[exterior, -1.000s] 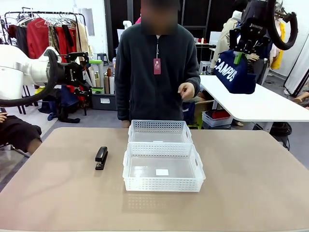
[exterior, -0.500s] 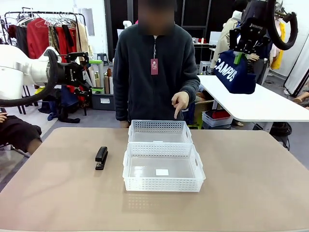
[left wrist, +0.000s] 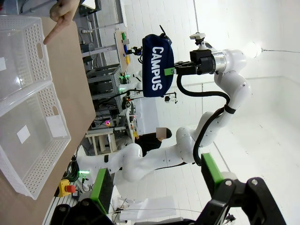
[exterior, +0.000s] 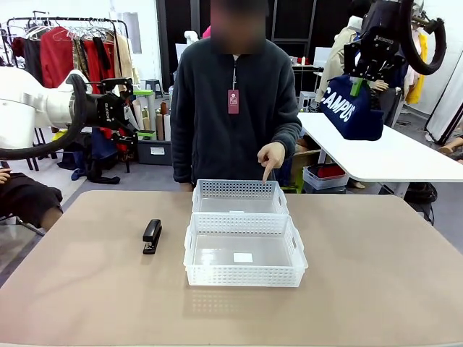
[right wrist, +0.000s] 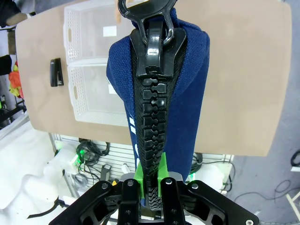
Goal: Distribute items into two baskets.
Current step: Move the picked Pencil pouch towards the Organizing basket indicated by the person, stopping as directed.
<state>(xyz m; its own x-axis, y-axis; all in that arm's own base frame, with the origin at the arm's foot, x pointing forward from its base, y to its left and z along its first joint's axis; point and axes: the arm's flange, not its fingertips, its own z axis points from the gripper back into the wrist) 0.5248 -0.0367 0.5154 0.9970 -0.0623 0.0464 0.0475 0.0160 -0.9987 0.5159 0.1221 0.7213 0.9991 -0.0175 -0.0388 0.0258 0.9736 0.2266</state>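
High at the right, my right gripper [exterior: 356, 85] is shut on the top of the navy "CAMPUS" pouch [exterior: 352, 108], which hangs well above the table. In the right wrist view the pouch [right wrist: 187, 93] hangs zip-side up from the shut gripper [right wrist: 151, 180]. My left gripper [exterior: 139, 112] stands open and holds nothing, raised off the table's left side; its green pads [left wrist: 104, 185] frame the left wrist view. The black stapler [exterior: 152, 236] lies on the table left of the near basket [exterior: 244, 276]. The far basket [exterior: 239, 186] touches it behind. Both baskets are bare inside.
A person stands at the far side, one hand [exterior: 270, 157] pointing a finger down at the far basket's right end. The tan table [exterior: 376, 275] has free room on both sides of the baskets. A white table [exterior: 405, 155] stands behind at the right.
The person's hand has come down from chest height and now points at the far basket. Neither arm has moved, and the pouch hangs as before.
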